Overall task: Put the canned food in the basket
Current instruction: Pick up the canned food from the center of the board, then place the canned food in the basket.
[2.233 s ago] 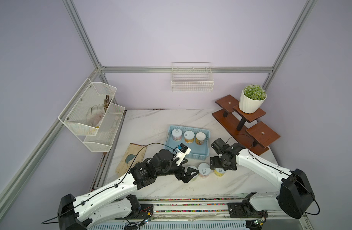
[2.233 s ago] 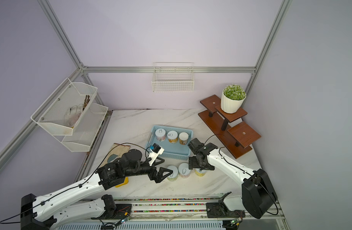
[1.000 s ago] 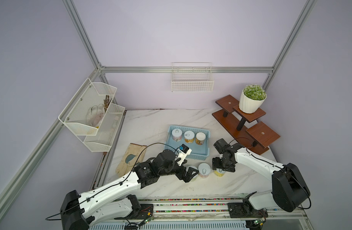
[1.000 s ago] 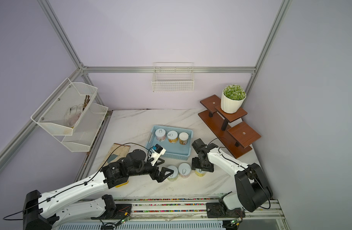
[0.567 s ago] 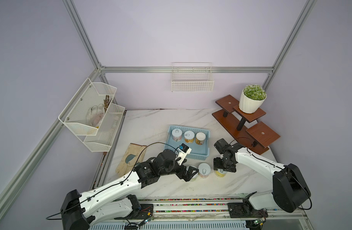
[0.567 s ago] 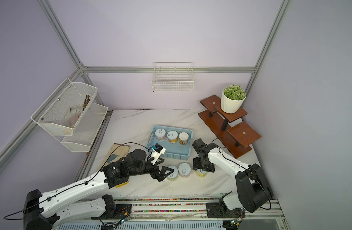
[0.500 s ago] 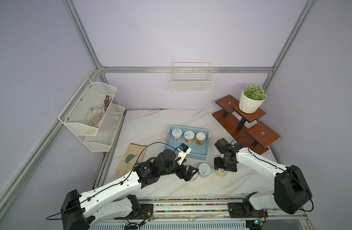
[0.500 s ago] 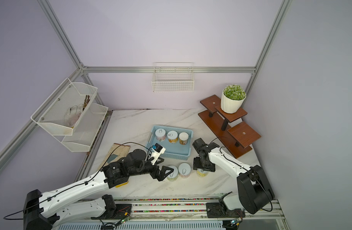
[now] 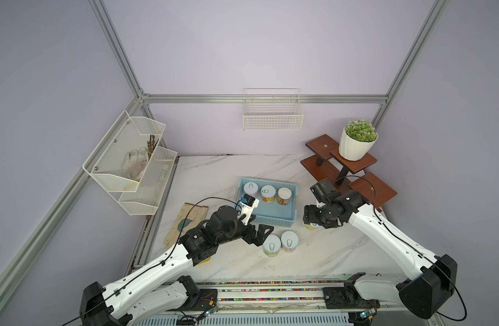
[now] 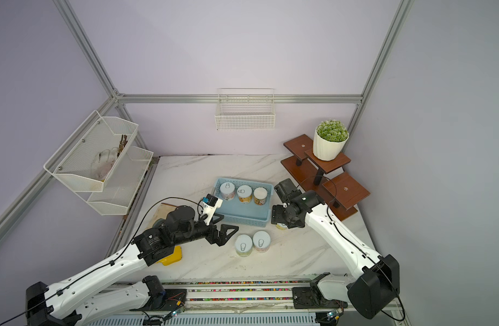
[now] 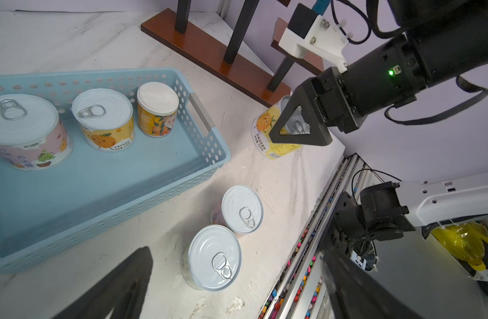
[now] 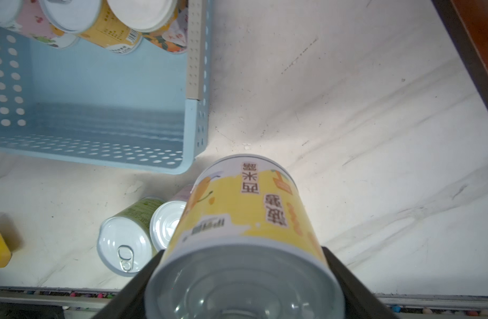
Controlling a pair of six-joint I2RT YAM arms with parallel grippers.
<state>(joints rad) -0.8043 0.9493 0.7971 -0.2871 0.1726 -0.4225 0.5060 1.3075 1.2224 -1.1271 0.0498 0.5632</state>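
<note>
Since the right hand [image 9: 313,222] pinches the yellow can [image 12: 245,215] just beside the basket [image 9: 276,220], I'd clear its rim before lowering.

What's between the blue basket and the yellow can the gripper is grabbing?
Only bare table, between the basket and the yellow can; the left wrist view shows it.

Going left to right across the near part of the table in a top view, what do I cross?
Wooden board → left gripper → green-label can → pink-label can → yellow can in the right gripper.
</note>
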